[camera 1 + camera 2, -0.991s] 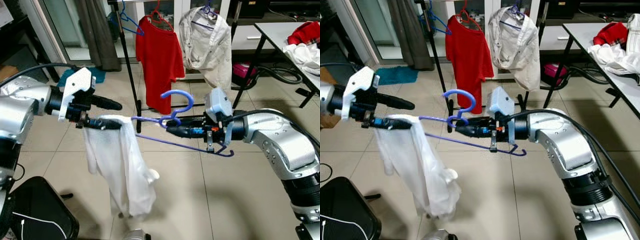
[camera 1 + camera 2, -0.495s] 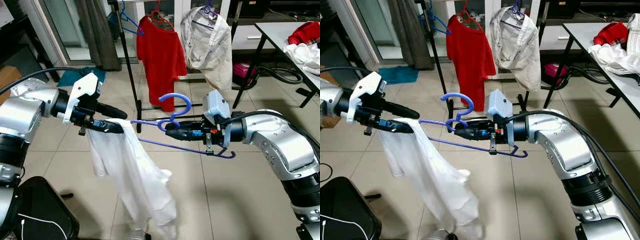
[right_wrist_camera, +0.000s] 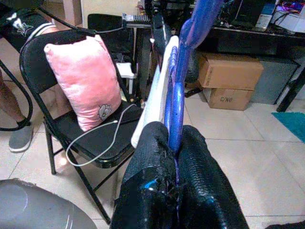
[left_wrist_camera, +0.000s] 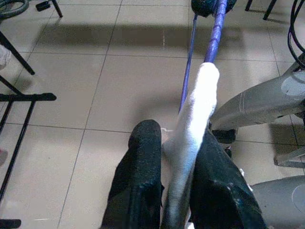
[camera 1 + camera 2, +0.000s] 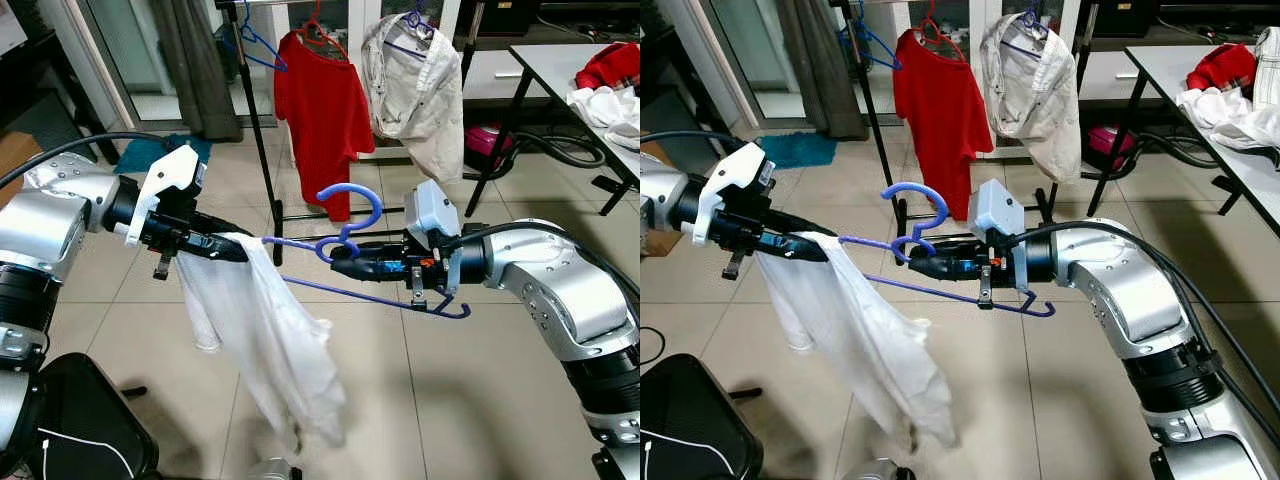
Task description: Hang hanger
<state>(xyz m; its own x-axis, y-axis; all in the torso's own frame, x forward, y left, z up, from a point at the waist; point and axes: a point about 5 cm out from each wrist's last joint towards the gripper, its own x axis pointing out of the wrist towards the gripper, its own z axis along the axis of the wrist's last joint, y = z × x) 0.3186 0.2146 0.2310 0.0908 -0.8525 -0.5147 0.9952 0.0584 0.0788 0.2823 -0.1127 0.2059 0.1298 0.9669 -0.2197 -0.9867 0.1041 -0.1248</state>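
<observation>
A purple-blue plastic hanger (image 5: 352, 243) is held level in mid-air, hook up, with my right gripper (image 5: 338, 266) shut on its neck; the wrist view shows the fingers (image 3: 152, 167) pinching the hanger (image 3: 181, 86). A white garment (image 5: 262, 340) hangs from the hanger's left end and drapes toward the floor. My left gripper (image 5: 228, 250) is partly open around the top of that garment (image 4: 190, 138) where it meets the hanger arm (image 4: 214, 33). The clothes rack's black pole (image 5: 258, 130) stands behind.
A red T-shirt (image 5: 320, 110) and a pale shirt (image 5: 420, 85) hang on the rack. A table (image 5: 560, 70) with clothes stands at the right, with a pink item (image 5: 485, 140) beneath. A black folding chair with a pink pillow (image 3: 83, 81) sits low left.
The white garment's lower part has swung right and then settled back a little. My left gripper has moved in toward the hanger; the right arm has barely moved.
</observation>
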